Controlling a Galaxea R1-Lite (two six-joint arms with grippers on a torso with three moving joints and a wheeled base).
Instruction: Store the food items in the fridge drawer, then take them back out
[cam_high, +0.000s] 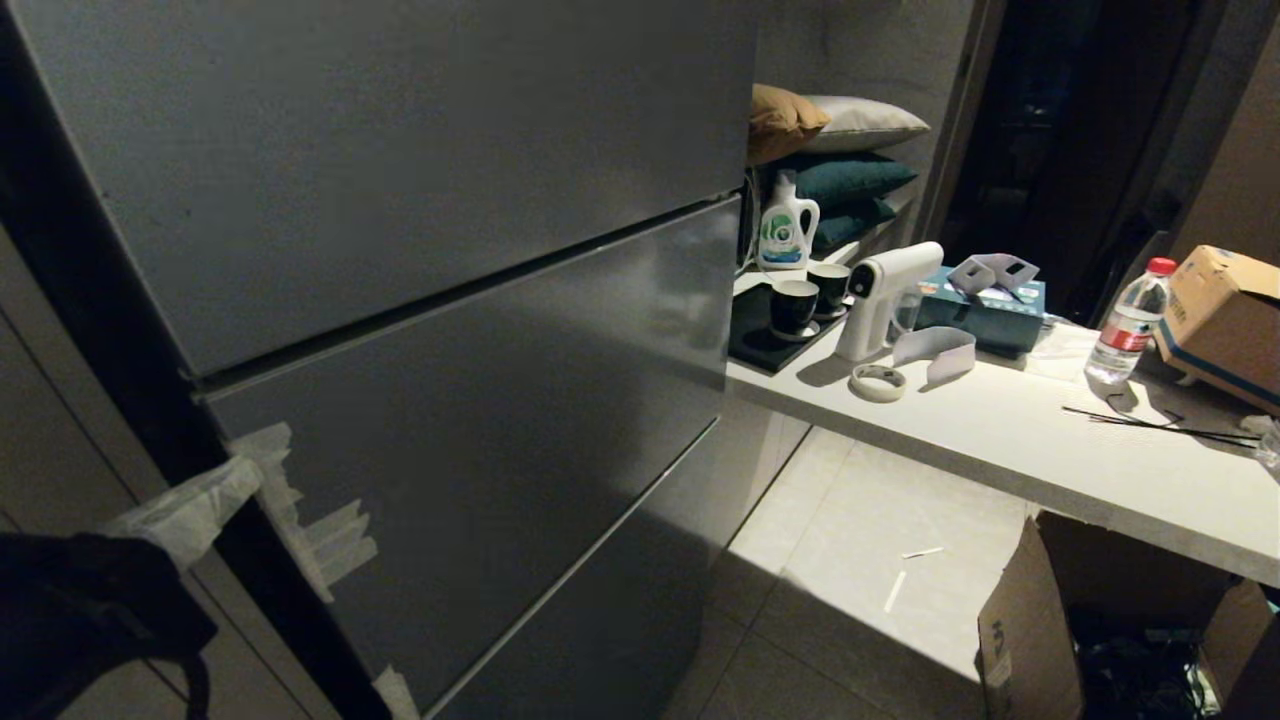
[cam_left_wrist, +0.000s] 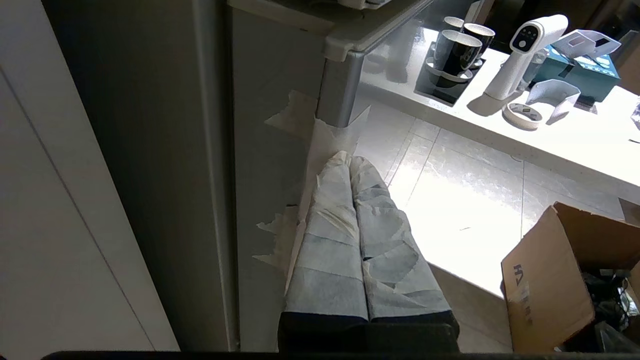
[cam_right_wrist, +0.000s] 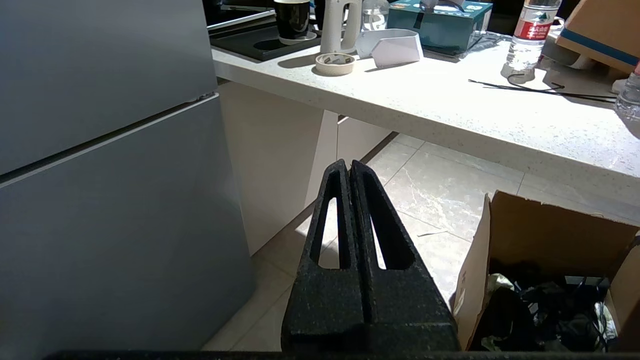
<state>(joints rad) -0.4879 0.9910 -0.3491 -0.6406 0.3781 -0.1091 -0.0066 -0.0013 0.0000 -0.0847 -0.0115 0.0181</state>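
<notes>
Head view: grey fridge panels (cam_high: 400, 300), pale counter (cam_high: 1000, 440), tiled floor (cam_high: 880, 560); both claws pinched narrow.

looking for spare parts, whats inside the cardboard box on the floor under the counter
The open cardboard box on the floor holds a dark tangle that looks like cables and black plastic, plus a pale scrap. Anything deeper is covered by that pile and the box walls.

Fridge (cam_high: 400, 300) is the landmark: counter (cam_high: 1000, 440) to its right, cups (cam_high: 795, 305) nearest it, water bottle (cam_high: 1128, 322) farther right, cardboard box (cam_high: 1040, 620) under counter.
</notes>
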